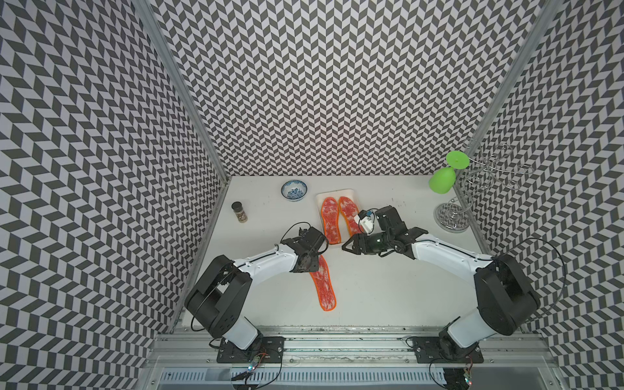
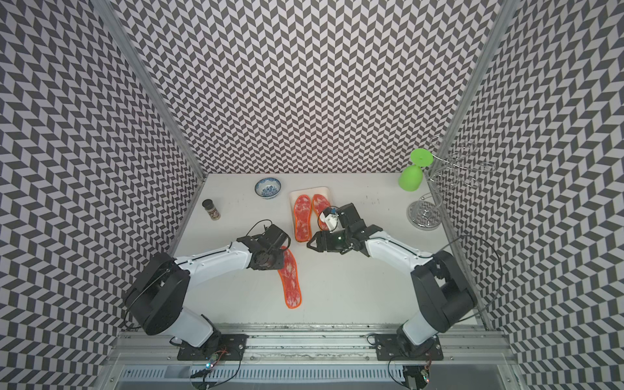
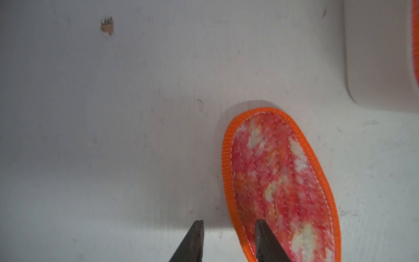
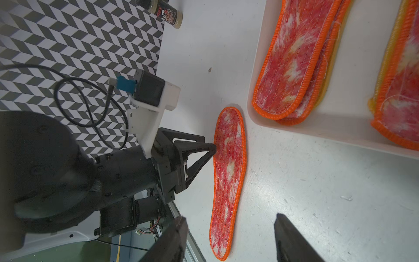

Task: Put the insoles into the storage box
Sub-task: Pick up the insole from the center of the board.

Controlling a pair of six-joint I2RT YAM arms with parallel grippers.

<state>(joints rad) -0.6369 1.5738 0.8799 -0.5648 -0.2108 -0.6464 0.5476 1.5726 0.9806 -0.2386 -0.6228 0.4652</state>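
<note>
One spice jar [image 1: 239, 212], label too blurry. One bowl [image 1: 294, 190]. Open left gripper [image 3: 229, 223] straddles edge of one loose insole [image 3: 281, 181] on bench [image 3: 113, 136]. Past it, storage box [image 1: 336, 195]: five insoles [image 4: 292, 56] inside. Open right gripper [image 4: 230, 216] beside box, empty.

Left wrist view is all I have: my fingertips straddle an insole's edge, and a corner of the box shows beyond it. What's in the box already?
Observer: The storage box holds insoles in two piles. One pile shows two mottled ones over a yellow one, the other pile a mottled one over a yellow one.
Operator: Any loose ones left besides mine?
Observer: No. In both top views the insole on the table at your left gripper is the only one outside the box.
</note>
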